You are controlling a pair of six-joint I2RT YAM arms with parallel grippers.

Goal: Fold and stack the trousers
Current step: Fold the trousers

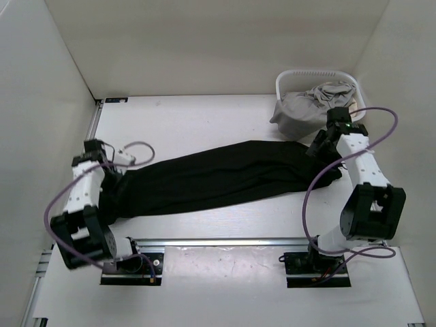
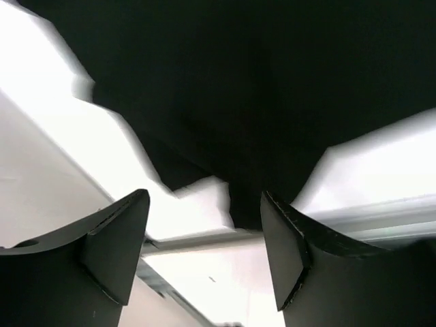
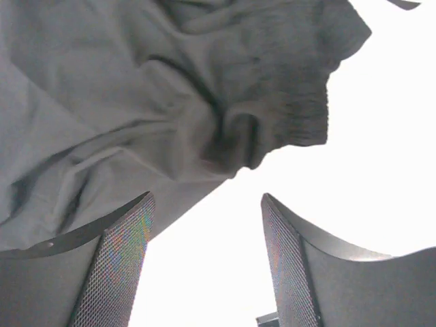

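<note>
The black trousers (image 1: 218,177) lie stretched out across the table from lower left to upper right. My left gripper (image 1: 114,178) hovers over their left end. In the left wrist view it is open (image 2: 204,252), with nothing between its fingers and the black fabric (image 2: 259,88) just beyond the tips. My right gripper (image 1: 318,145) is at the right end of the trousers. It is also open (image 3: 208,259) with nothing in it, and faces the crumpled black fabric (image 3: 136,102).
A white basket (image 1: 317,72) at the back right holds a grey garment (image 1: 310,109), which spills over its front. A metal rail (image 1: 225,241) runs along the near side by the arm bases. White walls enclose the table on the left, back and right.
</note>
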